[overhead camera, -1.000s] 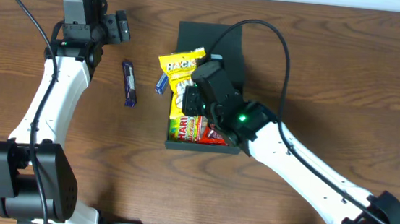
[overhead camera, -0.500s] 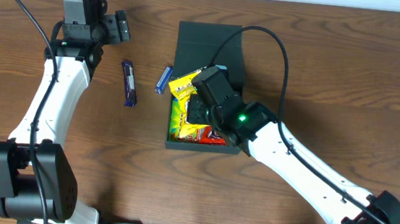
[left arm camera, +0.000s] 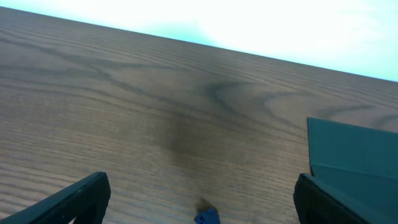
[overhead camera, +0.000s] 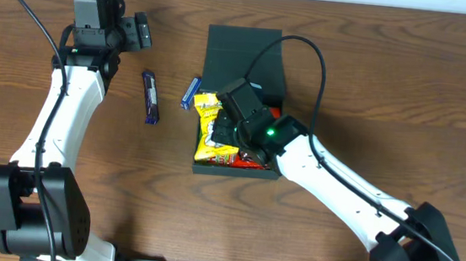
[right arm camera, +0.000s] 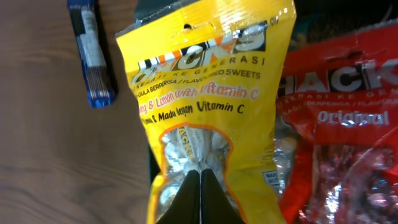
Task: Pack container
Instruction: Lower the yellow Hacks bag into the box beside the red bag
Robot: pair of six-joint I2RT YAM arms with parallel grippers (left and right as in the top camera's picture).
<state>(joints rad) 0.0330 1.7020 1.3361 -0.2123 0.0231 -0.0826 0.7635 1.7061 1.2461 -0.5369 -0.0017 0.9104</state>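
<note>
The dark teal-green container (overhead camera: 265,172) sits mid-table with its flap lid (overhead camera: 244,51) open toward the back. My right gripper (overhead camera: 223,130) is inside it, shut on a yellow Hacks sweets bag (overhead camera: 208,133), which lies over the box's left part; the wrist view shows the bag (right arm camera: 205,99) pinched at the fingertips (right arm camera: 200,177). A red Hacks bag (right arm camera: 339,112) lies beside it in the box. My left gripper (overhead camera: 143,31) is open and empty at the back left, above bare table (left arm camera: 199,205).
A dark blue snack bar (overhead camera: 150,98) lies on the table left of the box. A smaller blue packet (overhead camera: 190,93) lies at the box's back-left corner, also showing in the right wrist view (right arm camera: 91,50).
My right gripper has carried the yellow bag down and toward the front, lowering it into the box. The blue packet by the corner is uncovered. The left arm has not moved.
</note>
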